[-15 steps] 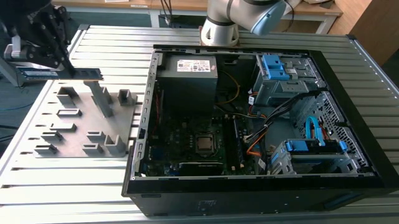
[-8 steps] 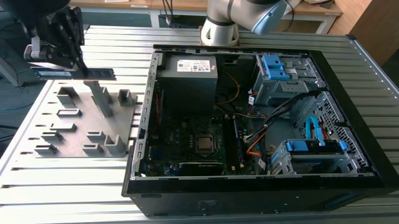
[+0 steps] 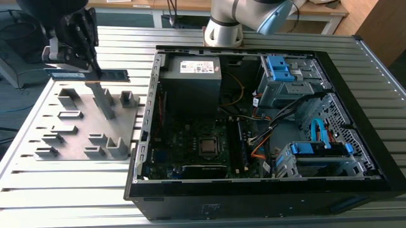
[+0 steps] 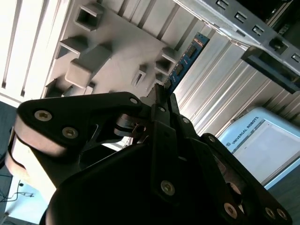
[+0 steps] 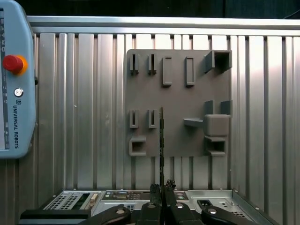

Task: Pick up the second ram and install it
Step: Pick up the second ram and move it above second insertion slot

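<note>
Gripping second ram [image 3: 113,74] mid-length in closed pincer [image 3: 95,68]; grey holder block [image 3: 70,137] below pincer. Judged best: hold stick level, squeeze steady, no twisting thin board.

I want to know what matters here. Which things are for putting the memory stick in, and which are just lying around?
For the job:
second ram, clamped in the tool
open computer case

Just lying about:
grey holder block, below the lifted ram
pale teach pendant
</note>
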Robot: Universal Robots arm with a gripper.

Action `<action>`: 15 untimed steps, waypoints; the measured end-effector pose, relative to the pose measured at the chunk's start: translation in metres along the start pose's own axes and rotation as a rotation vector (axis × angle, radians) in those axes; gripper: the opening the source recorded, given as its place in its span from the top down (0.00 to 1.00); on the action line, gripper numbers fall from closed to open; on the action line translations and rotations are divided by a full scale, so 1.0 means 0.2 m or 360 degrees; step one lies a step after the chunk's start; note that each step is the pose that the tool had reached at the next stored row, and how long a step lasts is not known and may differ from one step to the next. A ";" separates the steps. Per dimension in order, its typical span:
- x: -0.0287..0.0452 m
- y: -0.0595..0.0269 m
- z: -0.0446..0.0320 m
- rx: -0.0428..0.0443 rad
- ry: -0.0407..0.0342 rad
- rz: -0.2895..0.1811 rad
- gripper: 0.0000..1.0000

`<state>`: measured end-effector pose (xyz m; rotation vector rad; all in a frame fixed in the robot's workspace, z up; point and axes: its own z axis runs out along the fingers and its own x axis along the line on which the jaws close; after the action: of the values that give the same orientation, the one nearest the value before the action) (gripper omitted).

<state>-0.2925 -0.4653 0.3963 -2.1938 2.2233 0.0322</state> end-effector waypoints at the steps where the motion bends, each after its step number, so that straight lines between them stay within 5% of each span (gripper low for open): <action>1: 0.000 -0.013 0.000 0.0000 0.0000 0.0000 0.86; 15: -0.002 -0.184 0.000 -0.0002 0.0000 0.0000 0.86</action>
<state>-0.2557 -0.4653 0.3962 -2.1943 2.2239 0.0333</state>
